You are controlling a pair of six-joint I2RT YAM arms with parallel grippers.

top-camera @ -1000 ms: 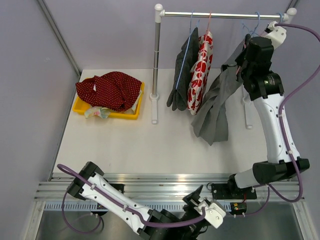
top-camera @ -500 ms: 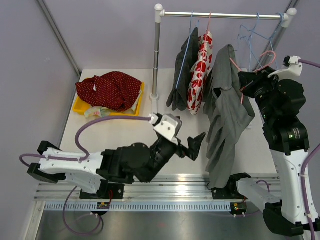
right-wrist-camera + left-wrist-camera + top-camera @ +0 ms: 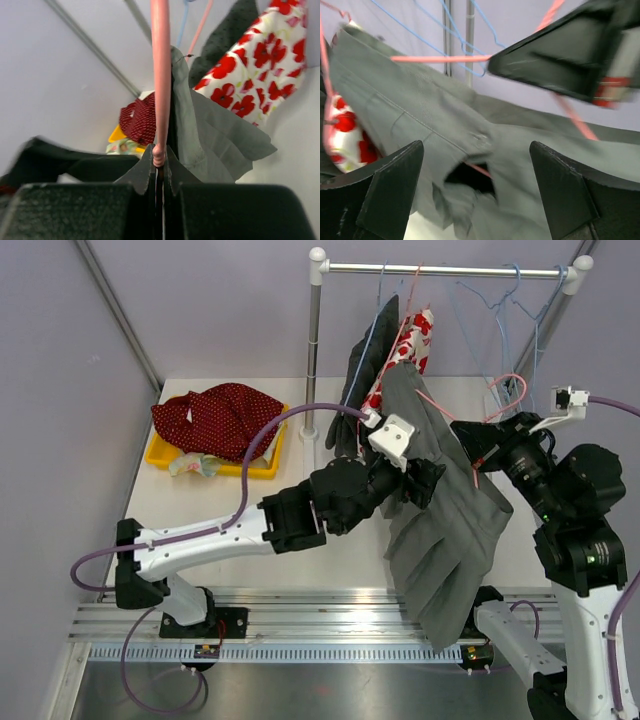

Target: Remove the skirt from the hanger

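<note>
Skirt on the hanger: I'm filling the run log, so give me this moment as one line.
right gripper shut on hanger | left gripper open at skirt | skirt on hanger | hanger off rail

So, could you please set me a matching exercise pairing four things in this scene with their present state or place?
Things:
1. grey skirt
2. pink hanger
3. yellow tray
4. left tool

States:
A. open, facing the skirt
B. gripped by the right tool
C. holding a red dotted cloth
D. hanging from the pink hanger

Pairs: 1-D, 2-B, 3-C, 4-A.
</note>
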